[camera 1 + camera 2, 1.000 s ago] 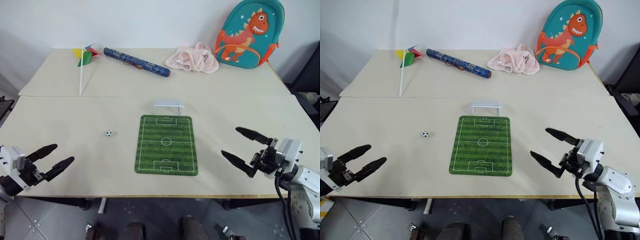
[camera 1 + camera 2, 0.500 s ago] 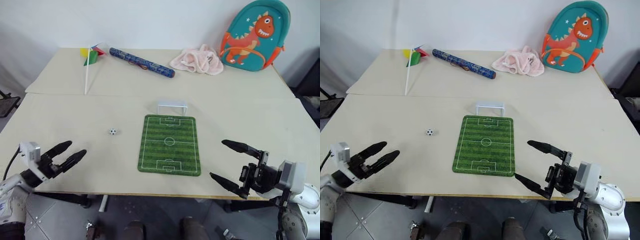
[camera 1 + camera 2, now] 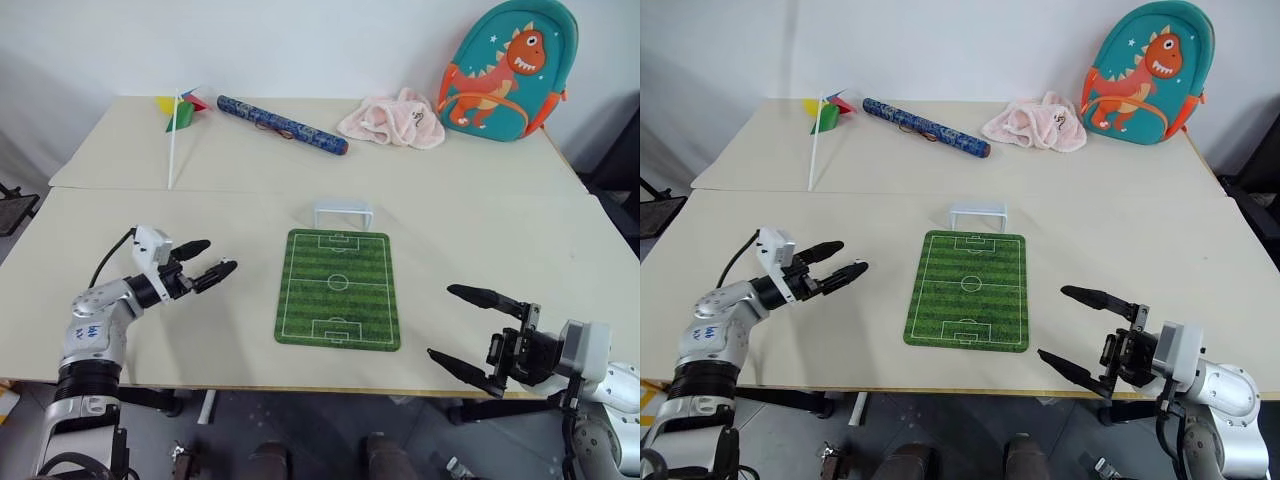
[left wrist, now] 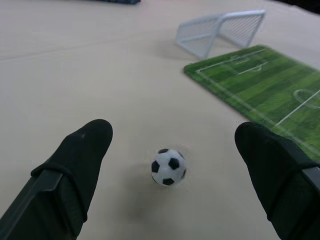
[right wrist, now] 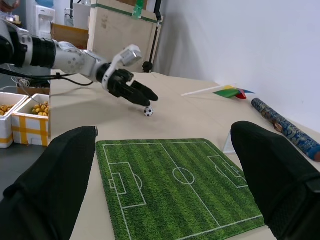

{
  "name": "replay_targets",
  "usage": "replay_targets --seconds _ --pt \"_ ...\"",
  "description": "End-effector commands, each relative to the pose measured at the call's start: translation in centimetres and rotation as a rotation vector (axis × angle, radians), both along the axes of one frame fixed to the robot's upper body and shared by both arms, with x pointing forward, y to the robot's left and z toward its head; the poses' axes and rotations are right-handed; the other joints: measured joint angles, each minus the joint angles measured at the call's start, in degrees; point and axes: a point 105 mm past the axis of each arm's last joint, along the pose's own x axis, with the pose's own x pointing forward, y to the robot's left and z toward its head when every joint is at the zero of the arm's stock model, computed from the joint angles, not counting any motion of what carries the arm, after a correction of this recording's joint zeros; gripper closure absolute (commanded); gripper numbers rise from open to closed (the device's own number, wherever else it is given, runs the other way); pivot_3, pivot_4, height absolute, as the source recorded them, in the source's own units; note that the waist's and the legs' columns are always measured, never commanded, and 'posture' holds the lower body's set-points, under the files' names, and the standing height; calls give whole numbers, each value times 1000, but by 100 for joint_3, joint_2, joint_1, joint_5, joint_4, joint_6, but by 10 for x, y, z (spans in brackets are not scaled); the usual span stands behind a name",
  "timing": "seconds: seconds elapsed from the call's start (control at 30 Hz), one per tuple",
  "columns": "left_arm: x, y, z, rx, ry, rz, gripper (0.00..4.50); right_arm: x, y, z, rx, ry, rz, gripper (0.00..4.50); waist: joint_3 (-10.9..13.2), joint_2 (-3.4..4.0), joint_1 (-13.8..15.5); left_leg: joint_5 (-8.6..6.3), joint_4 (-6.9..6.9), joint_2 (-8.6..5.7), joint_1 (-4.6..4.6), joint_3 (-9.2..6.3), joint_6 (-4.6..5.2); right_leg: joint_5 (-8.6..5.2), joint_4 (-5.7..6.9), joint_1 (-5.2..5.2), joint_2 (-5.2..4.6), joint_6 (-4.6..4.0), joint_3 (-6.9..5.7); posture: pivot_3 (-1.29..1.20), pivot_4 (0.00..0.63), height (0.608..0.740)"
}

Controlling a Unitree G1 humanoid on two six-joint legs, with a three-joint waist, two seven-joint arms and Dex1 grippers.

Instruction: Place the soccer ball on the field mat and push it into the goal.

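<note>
The soccer ball [image 4: 168, 167] is a tiny white ball with black patches. It rests on the bare table [image 3: 150, 330], left of the field mat [image 3: 338, 288], and also shows as the ball [image 5: 148, 111] in the right wrist view. My left gripper [image 3: 220, 255] is open and level, with the ball on the table between its fingertips and untouched. The green field mat lies flat at the table's centre. The white wire goal [image 3: 343, 213] stands at the mat's far end. My right gripper [image 3: 440, 321] hangs open and empty near the front edge, right of the mat.
Along the table's back lie a pinwheel [image 3: 178, 110], a blue patterned tube [image 3: 282, 124], a pink cloth [image 3: 392, 117] and a teal dinosaur backpack [image 3: 503, 68]. A seam crosses the table behind the goal.
My left gripper has swung forward and to the right from the table's front-left edge, up to the ball, staying open. The right gripper drew back slightly toward the front edge.
</note>
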Motion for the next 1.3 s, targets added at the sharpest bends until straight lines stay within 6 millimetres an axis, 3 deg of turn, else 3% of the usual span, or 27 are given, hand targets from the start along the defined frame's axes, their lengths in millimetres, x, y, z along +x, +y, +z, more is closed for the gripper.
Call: replay_targets --seconds 0.03,0.37,0.5,0.67,0.73,0.83,0.93,1.0,1.13,1.3 --pt "10 0 0 68 -27 30 604 -1 1 5 16 -22 3 0 0 0 10 0 0 0 0 0 0 0 1 -1 0 0 0 0 150 740" --pt "9 -2 -15 142 15 -15 3629 -3 -28 -10 -7 38 -80 0 0 0 16 0 0 -6 -1 0 1 0 2 0 -5 0 0 0 150 740" --pt "9 0 -14 155 19 -34 3629 -11 -47 -21 -72 76 -75 0 0 0 19 0 0 -8 1 2 2 0 5 0 -6 0 1 0 150 740" --pt "8 -3 -5 122 -6 -71 3629 -14 -53 -23 -95 68 -73 0 0 0 -2 0 0 -6 1 4 2 0 9 -1 -4 0 3 0 150 740" --pt "-1 -24 20 36 -82 -234 3629 -17 -61 -16 -106 42 -89 0 1 0 10 0 4 -6 1 3 2 0 13 -1 -4 0 3 0 150 740" --pt "-23 -76 52 62 -142 -569 3629 -28 -74 -8 -121 48 -111 0 6 -4 66 0 9 -9 -13 -1 3 0 14 -3 -11 0 -3 0 150 740" --pt "-42 -111 56 168 -128 -762 3629 -35 -73 -4 -123 49 -95 0 5 -4 141 -1 11 -1 -15 -6 5 2 -4 9 -12 4 -6 0 150 740" --pt "-47 -126 50 253 -109 -810 3629 -36 -69 0 -96 49 -90 0 1 3 133 -1 8 -8 -10 -4 6 4 -9 10 -9 8 -2 0 150 740" --pt "-57 -181 28 337 -24 -912 3629 -47 -44 0 -75 28 -1 0 1 7 108 -1 7 -3 -5 5 5 4 -6 10 3 8 3 0 150 740" --pt "-64 -203 6 432 -1 -890 3629 -55 -30 -4 -77 26 42 0 4 2 41 0 12 -5 -8 5 8 6 -6 8 4 12 11 0 150 740"
